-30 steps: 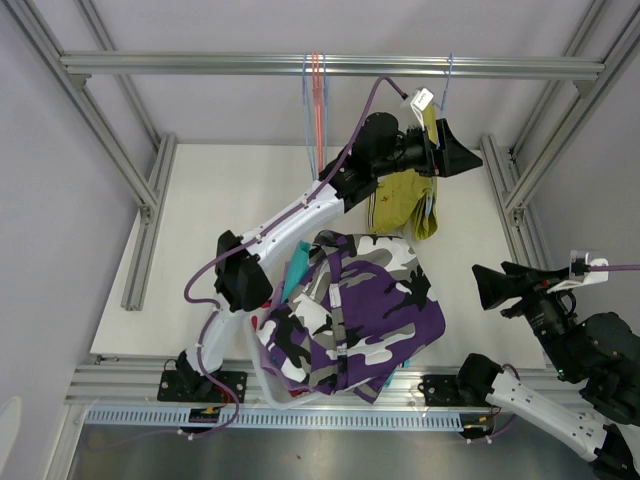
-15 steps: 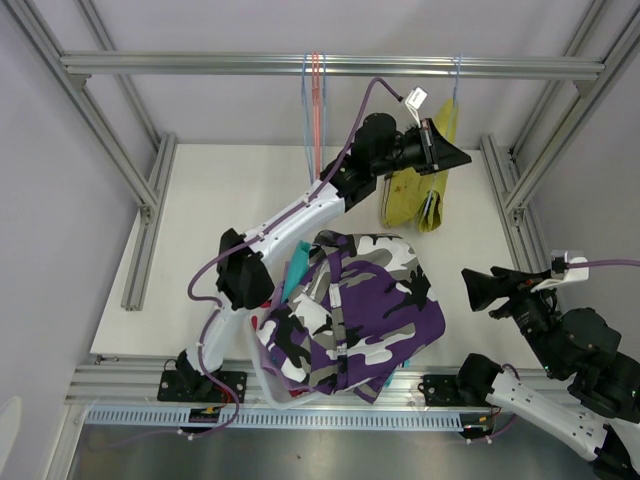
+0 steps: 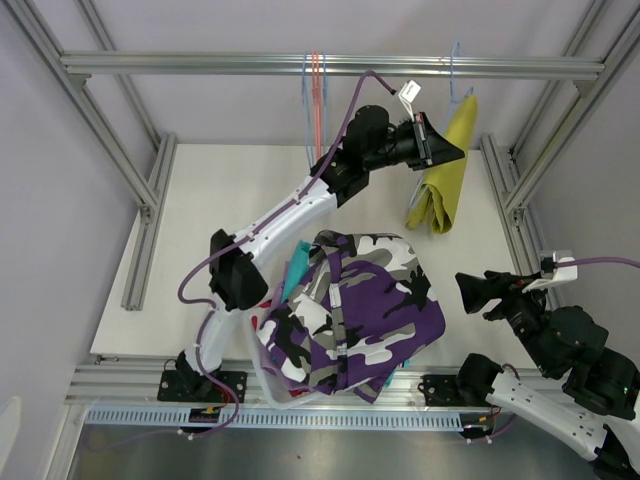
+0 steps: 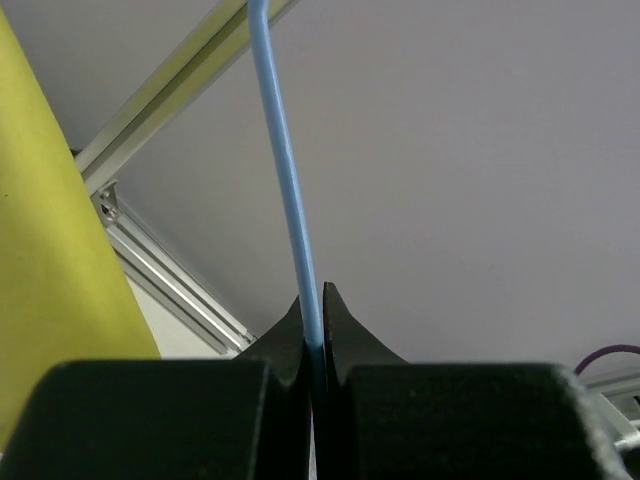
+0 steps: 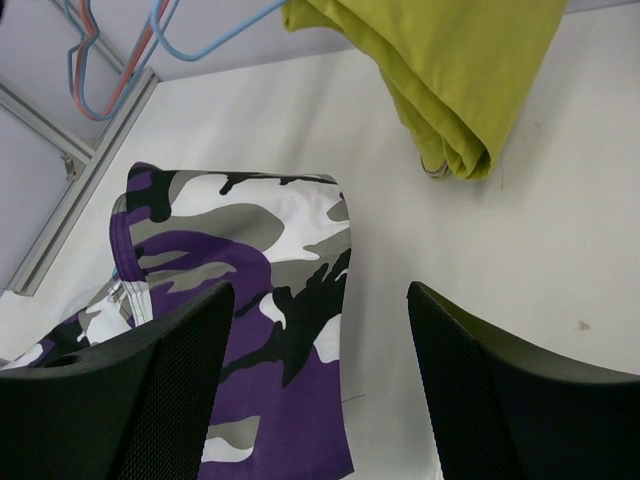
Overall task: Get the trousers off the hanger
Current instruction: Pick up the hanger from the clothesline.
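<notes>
The left gripper (image 4: 315,340) clamps the wire of the blue hanger (image 4: 285,170). The mustard shorts (image 3: 445,175) seemingly drape from it, beyond the camouflage shorts (image 3: 370,320). The right gripper (image 5: 318,290) hovers right of those, spread wide.

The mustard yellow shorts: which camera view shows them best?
The top external view: the mustard yellow shorts show whole there, hanging from the blue hanger. The right wrist view shows only their folded lower part, close up. The left wrist view shows only a yellow strip beside the hanger wire.
</notes>
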Tool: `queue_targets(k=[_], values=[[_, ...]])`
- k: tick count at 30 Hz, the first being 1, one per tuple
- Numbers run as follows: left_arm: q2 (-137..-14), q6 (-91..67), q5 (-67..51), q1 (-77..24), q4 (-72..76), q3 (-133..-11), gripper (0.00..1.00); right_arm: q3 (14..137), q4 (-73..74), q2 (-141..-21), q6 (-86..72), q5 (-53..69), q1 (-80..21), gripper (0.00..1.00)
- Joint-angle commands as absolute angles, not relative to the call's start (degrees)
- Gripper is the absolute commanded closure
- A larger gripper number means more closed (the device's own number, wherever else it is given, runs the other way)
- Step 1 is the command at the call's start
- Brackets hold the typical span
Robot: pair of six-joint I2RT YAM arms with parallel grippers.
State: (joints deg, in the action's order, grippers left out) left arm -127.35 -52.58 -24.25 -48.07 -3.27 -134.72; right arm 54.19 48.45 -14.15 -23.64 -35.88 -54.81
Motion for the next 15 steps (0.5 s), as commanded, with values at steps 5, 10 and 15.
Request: queue_targets(k=[5, 10, 15], values=[[-109.78, -42.99, -26.29, -49.66, 1.85, -137.9, 0.99, 53.79, 47.29, -13.8, -23.91, -35.6, -55.19, 0.25], [-106.53, -40.43, -23.38, -49.75, -1.75, -137.73, 1.0, 53.17, 46.67, -12.66, -23.64, -34.98, -55.11, 0.25], [-102.58, -39.91, -21.89, -50.62, -5.35, -136.06, 1.0, 53.26, 46.76, -12.3, -23.47, -34.89, -55.19, 0.26]])
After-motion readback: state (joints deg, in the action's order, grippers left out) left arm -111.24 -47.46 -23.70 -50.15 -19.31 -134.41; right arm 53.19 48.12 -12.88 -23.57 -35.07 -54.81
